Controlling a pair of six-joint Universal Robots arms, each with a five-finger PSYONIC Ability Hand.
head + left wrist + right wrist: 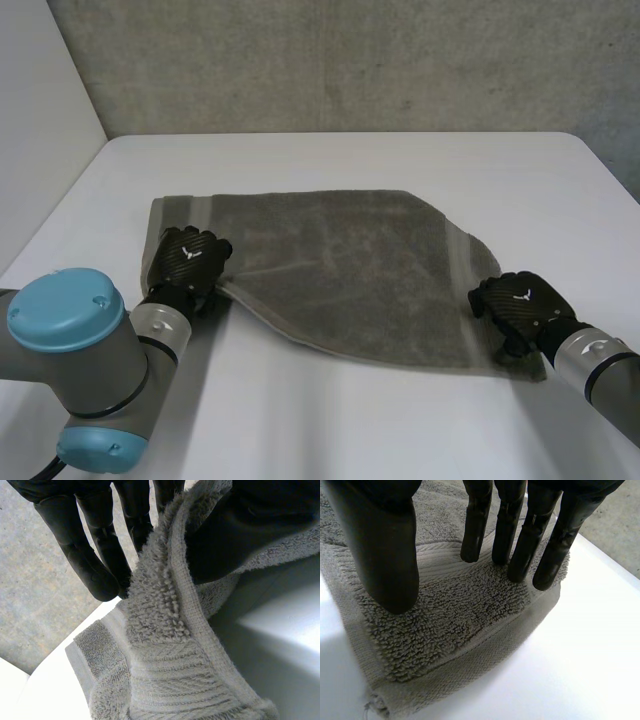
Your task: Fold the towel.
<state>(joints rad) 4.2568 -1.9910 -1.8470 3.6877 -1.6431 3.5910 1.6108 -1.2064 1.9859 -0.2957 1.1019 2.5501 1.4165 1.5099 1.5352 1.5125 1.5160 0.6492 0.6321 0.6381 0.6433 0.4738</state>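
A grey towel [340, 270] lies spread on the white table [330, 420], its near left part drawn in. My left hand [190, 258] is at the towel's near left edge. In the left wrist view the fingers [95, 565] and thumb [235, 525] pinch a raised fold of the towel [160, 645]. My right hand [520, 305] rests on the towel's near right corner. In the right wrist view its straight fingers [520, 545] and thumb [385, 555] stand tip-down on the towel [450, 615], with no cloth caught between them.
A concrete wall [350, 60] stands behind the table's far edge. Bare table surface surrounds the towel, widest in front of it and at the far side. My left arm's elbow [80, 370] is low at the near left.
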